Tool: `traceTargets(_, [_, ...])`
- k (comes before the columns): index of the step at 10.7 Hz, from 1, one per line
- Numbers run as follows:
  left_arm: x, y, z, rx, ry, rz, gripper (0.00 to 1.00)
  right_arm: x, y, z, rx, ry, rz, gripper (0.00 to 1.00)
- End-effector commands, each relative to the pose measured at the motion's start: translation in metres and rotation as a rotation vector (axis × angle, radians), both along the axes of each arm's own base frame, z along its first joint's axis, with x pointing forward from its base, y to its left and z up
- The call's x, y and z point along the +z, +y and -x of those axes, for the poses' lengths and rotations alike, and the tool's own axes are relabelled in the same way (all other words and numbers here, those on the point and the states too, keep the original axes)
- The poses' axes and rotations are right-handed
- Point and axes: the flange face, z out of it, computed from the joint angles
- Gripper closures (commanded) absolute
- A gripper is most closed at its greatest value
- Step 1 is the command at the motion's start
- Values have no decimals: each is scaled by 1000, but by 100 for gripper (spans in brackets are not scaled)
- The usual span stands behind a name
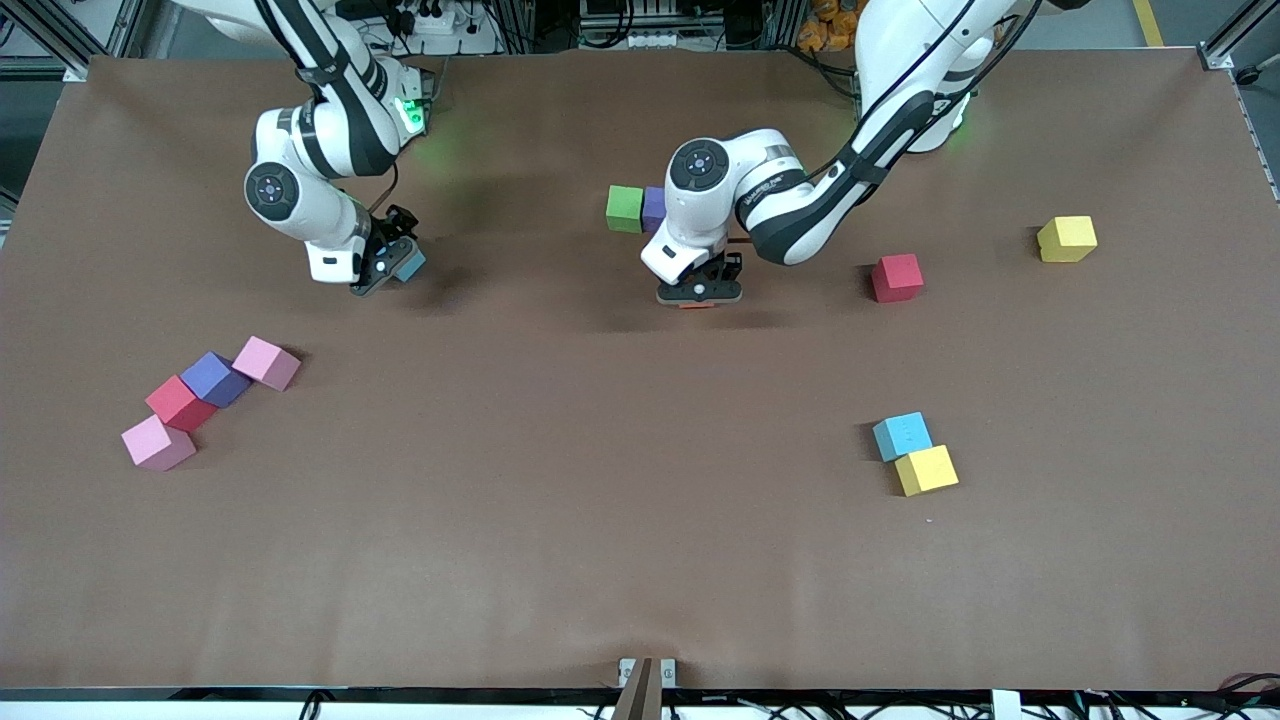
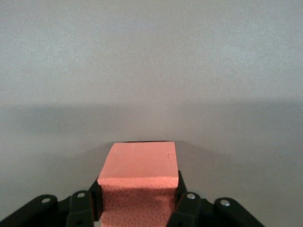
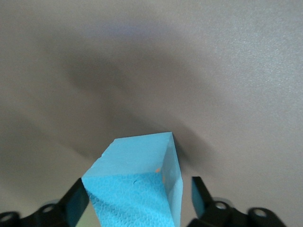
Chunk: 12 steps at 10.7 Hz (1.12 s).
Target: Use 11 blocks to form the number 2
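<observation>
The orange block (image 2: 139, 177) sits clamped between the fingers of the left gripper (image 1: 699, 291), low over the surface (image 1: 560, 500) and just below the green block (image 1: 624, 208) and purple block (image 1: 654, 208) that lie side by side under that arm's wrist. The grip looks square in the left wrist view. My worry here is placement: if the orange block is meant to join that pair, a release slightly off line would leave a gap or a skewed row, and the wrist could nudge the two set blocks as it moves.

The light blue block (image 3: 137, 182) stands between the fingers of the right gripper (image 1: 392, 266), but the fingers are apart, with a visible gap on at least one side, and the block sits turned at an angle to them. Closing on it this way could catch a corner instead of a flat face, twisting the soft foam or squeezing it out sideways. It rests on the surface.

Away from both grippers lie a pink (image 1: 266, 362), a blue (image 1: 215, 379), a red (image 1: 181, 403) and another pink block (image 1: 158, 442) in a touching chain, a light blue (image 1: 902, 436) and yellow (image 1: 925, 470) pair, a lone red (image 1: 896, 277) and a lone yellow (image 1: 1066, 239).
</observation>
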Motion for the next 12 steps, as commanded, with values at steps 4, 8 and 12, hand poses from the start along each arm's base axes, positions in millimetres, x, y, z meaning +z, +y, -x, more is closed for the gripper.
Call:
traceTargets(4, [-4,2,4,-52,-16,14,90,7,0,-2,1,-34,-30,64])
traceTargets(8, [-9,0,9,-59,-4,14,91,42,7,-55,-48,-146,-46,69])
traceTargets(12, [-8,-3,16,-70,4,17,91,77,34,-127,-176,-254,-108,68])
